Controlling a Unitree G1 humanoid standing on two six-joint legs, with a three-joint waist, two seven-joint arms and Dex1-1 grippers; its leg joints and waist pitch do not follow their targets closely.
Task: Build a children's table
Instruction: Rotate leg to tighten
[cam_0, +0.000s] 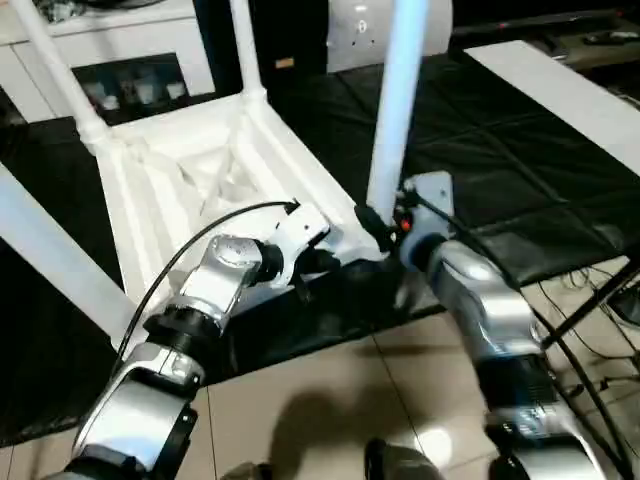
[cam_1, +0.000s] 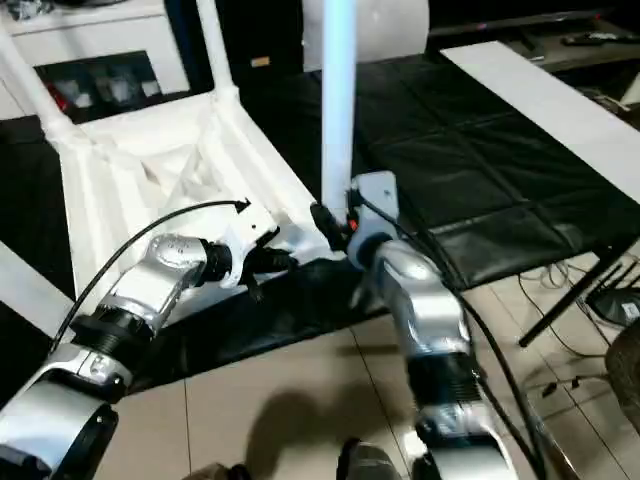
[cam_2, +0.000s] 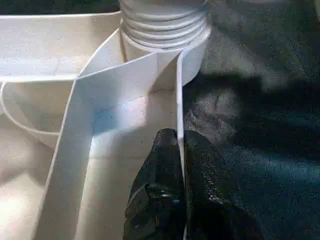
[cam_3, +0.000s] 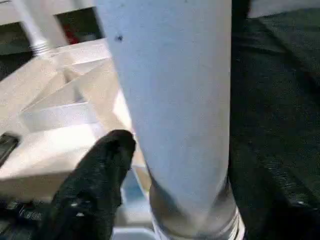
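White leg (cam_0: 398, 110) upright in right claw (cam_0: 385, 228); left claw (cam_2: 181, 150) pinches tabletop rim (cam_2: 179, 100).

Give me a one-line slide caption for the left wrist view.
Left gripper pinches the upturned table top's side wall, just below a threaded leg seated in the corner socket.

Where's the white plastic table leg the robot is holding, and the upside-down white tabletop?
White plastic table leg (cam_0: 398, 110), left eye view, mid shaft.
Upside-down white plastic tabletop (cam_0: 195, 175), left eye view, ribbed underside.
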